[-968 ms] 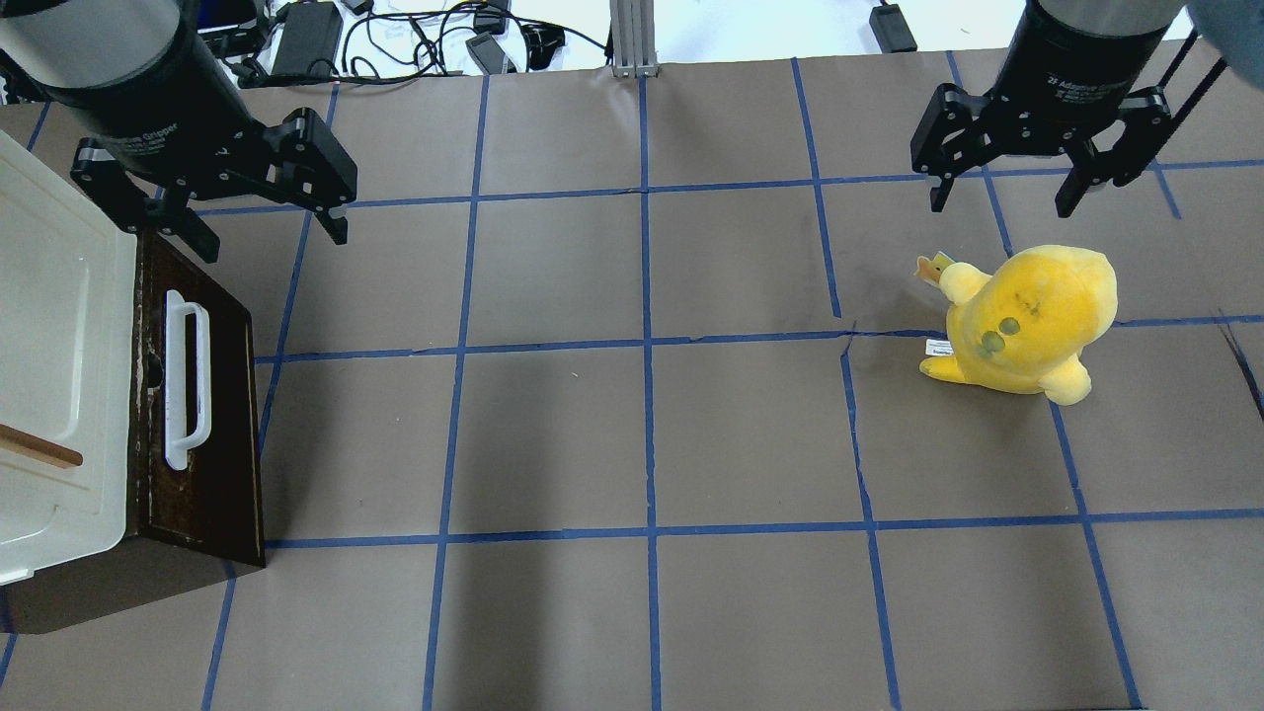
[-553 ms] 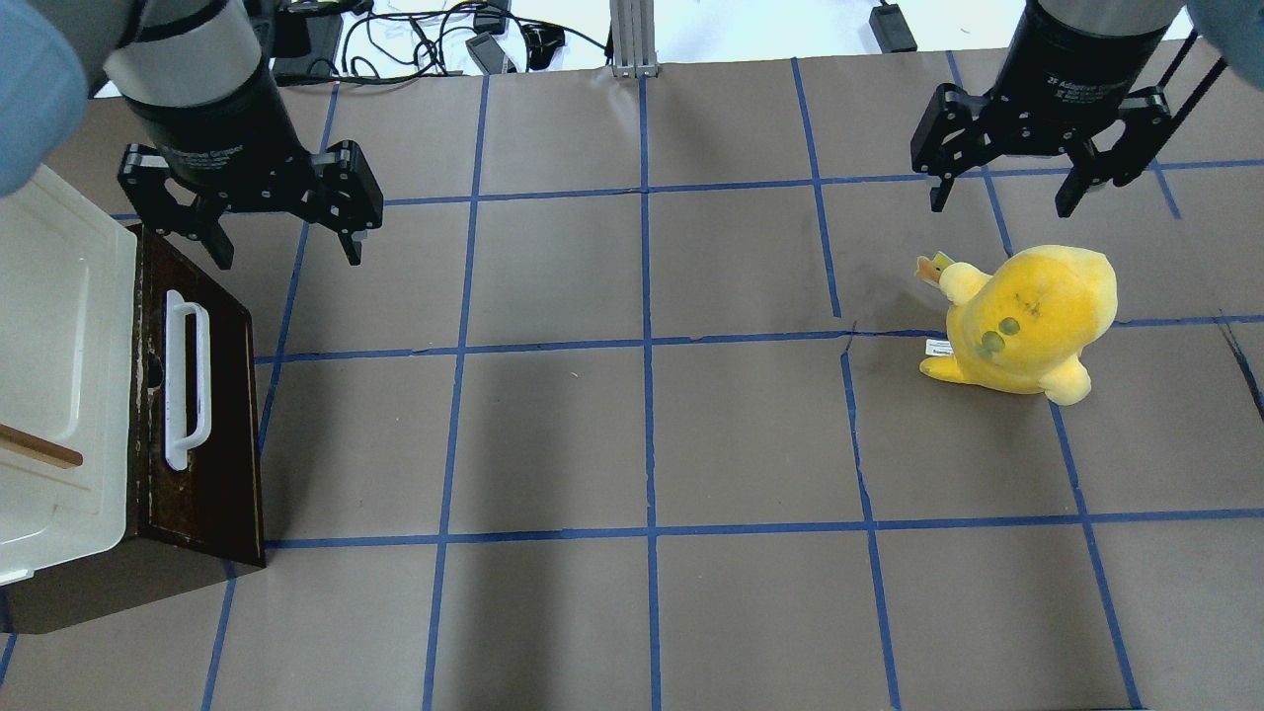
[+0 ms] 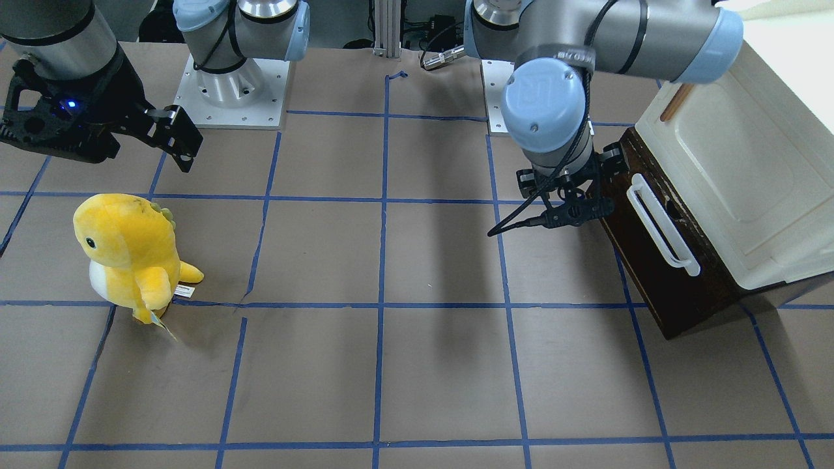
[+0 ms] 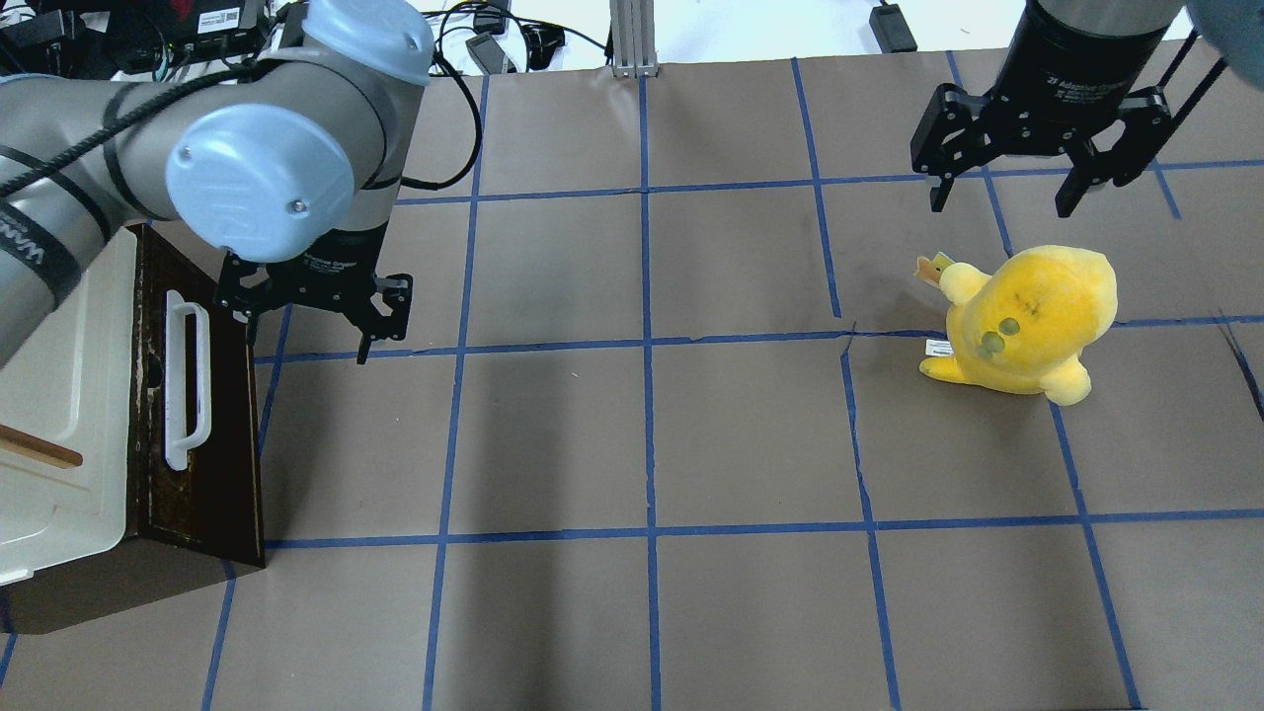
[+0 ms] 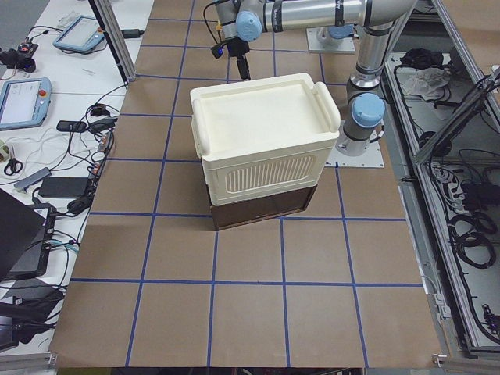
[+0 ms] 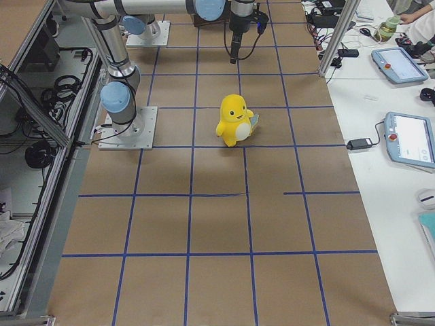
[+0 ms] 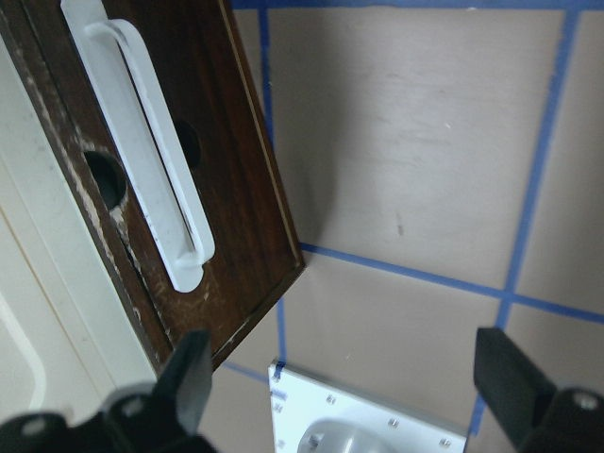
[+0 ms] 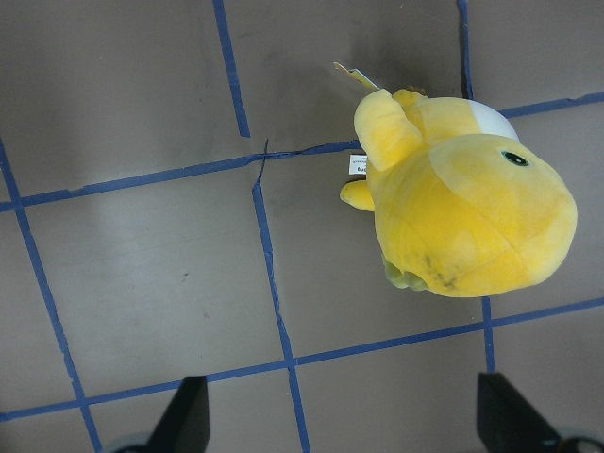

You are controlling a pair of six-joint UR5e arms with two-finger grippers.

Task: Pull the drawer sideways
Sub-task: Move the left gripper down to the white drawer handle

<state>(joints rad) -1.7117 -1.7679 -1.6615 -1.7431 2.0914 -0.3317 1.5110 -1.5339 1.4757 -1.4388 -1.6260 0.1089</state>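
At the far left of the overhead view, a cream-white cabinet [image 4: 59, 346] sits on the brown, blue-gridded worktop [image 4: 642, 444]. Along its right side is the drawer [image 4: 225, 415], a dark brown front with a long white handle [image 4: 186, 385]. None of the drawer's interior shows, so I judge it fully shut.

Just right of the drawer front hangs my left gripper [image 4: 304, 336]. Its jaws are wide apart and hold nothing. It is near the handle's farther end, beside it and not touching. In the left wrist view the handle lies off to one side, not between the jaws.

Well apart to the right stands a yellow plush toy [image 4: 1027, 321]. Beyond it hangs my right gripper [image 4: 999, 209], jaws apart and empty, playing no part that I can see.

By my reading the task is at the approach stage. The arm is at the drawer, but nothing is gripped. What is left is setting the jaws around the handle, closing them, and drawing the drawer sideways out of the cabinet.
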